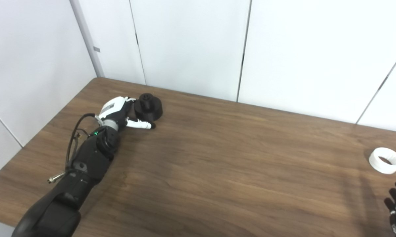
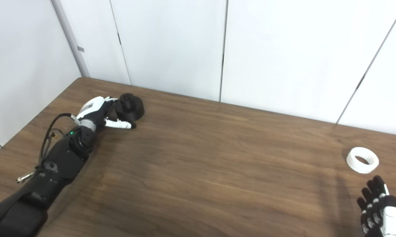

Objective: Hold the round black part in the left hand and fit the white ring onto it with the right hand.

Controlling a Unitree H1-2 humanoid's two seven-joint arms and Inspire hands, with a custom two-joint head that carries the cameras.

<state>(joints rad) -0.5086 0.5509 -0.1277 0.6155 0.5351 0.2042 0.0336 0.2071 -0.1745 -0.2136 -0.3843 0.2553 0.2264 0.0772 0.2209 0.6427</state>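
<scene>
The round black part (image 1: pixel 148 106) stands on the wooden table (image 1: pixel 217 158) at the far left. My left hand (image 1: pixel 119 112) is beside it, fingers spread around its left side and thumb stretched below it; it is open, and I cannot tell whether it touches the part. The white ring (image 1: pixel 385 160) lies flat at the right edge. My right hand (image 2: pixel 379 207) is low at the bottom right, just below the ring and apart from it, fingers apart and empty.
White wall panels (image 1: pixel 191 46) stand right behind the table's back edge. The table's left edge runs diagonally past my left forearm (image 1: pixel 86 164). A cable loops off that forearm (image 1: pixel 73 131).
</scene>
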